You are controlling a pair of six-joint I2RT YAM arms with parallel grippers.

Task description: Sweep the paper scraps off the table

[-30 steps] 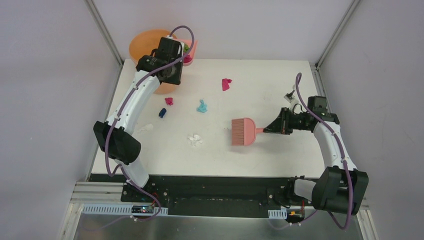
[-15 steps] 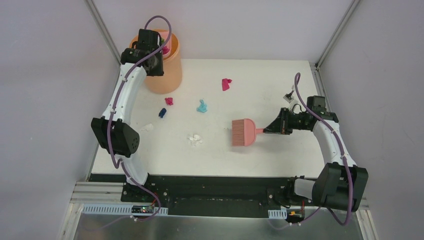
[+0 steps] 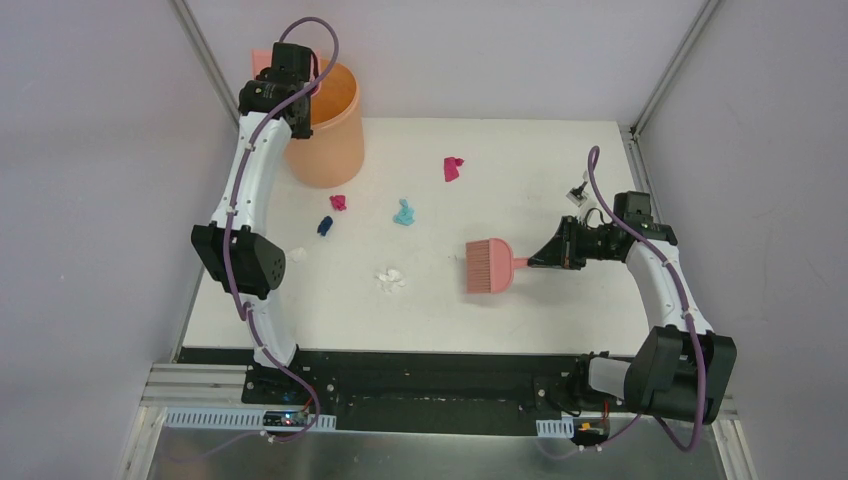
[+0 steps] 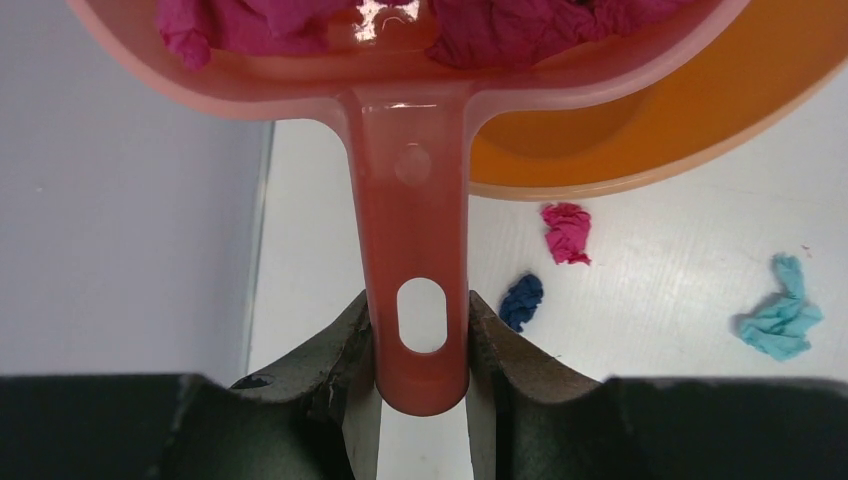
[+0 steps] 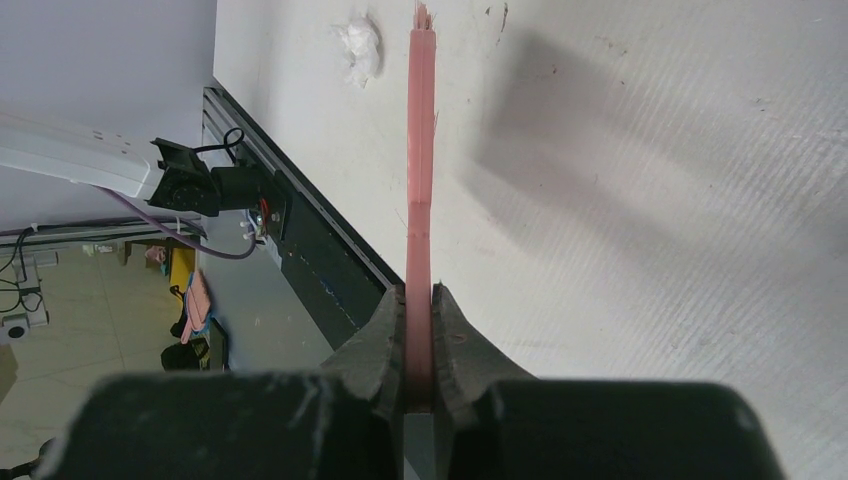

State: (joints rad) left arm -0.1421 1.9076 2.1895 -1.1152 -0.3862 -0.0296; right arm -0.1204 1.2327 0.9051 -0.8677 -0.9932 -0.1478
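Several paper scraps (image 3: 404, 213) lie loose on the tabletop (image 3: 540, 150), all in front or to the right of the orange bucket (image 3: 335, 135). A magenta wad (image 3: 338, 202) and a dark wad (image 3: 325, 226) sit just in front of it, a light blue wad (image 3: 404, 213) lies a little further right, a second magenta wad (image 3: 453, 168) lies well to its right, and white bits (image 3: 390, 279) are further from it, towards me. My left gripper (image 4: 420, 335) has its jaws clamped on the handle of the salmon dustpan (image 4: 400, 85), held at the bucket's rim with magenta wads inside. My right gripper (image 5: 420, 300), well apart from the bucket on its right, keeps its jaws pinched tight on the hand brush (image 3: 487, 265), whose head points towards the bucket's side.
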